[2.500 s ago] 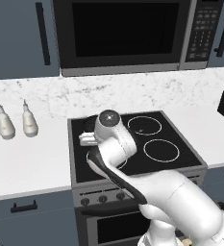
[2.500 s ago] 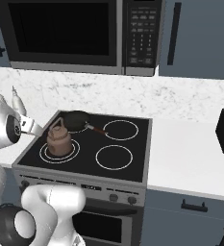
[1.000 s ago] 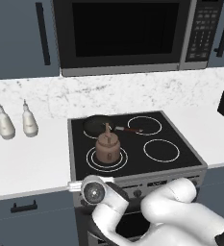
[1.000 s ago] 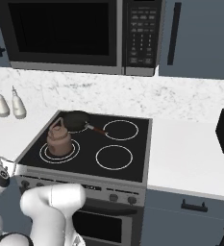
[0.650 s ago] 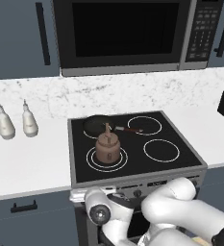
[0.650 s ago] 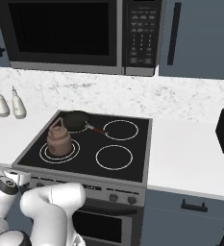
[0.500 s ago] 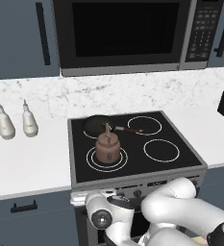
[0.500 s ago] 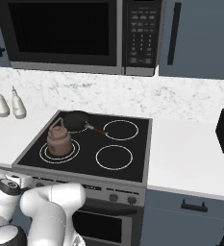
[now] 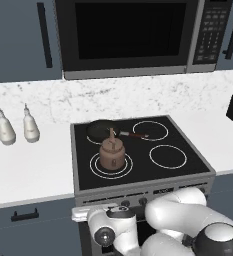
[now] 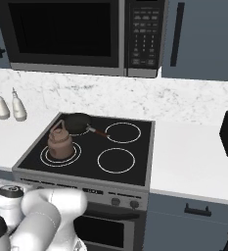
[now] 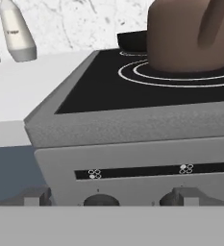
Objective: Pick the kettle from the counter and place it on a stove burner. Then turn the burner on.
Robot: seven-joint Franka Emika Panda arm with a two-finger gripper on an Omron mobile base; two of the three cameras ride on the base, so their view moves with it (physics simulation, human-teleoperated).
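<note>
Fingers [image 11: 36, 197] of the gripper [image 11: 108, 198] stand spread as wide as they go, with nothing between them. They sit low in front of the stove's grey control panel [image 11: 132, 170], level with its row of knobs, one dark knob [image 11: 99, 199] lying between the tips. The white arm [image 9: 178, 220] folds down below the stove's front edge.

The kettle [image 9: 111, 156] stands upright on the stove burner [image 9: 95, 167], the large double-ringed circle at the front left corner of the black cooktop [image 9: 183, 172]. Its base sits inside the rings, handle arching over the knobbed lid. Just behind it, on the rear left burner, lies the black frying pan [image 9: 100, 131], its handle pointing toward the rear right ring.

The counter [image 9: 28, 165] runs to the left of the stove, and two white bottles [image 9: 6, 131] stand side by side near its back edge, well apart from the kettle. A microwave [image 9: 128, 35] hangs above the cooktop.
</note>
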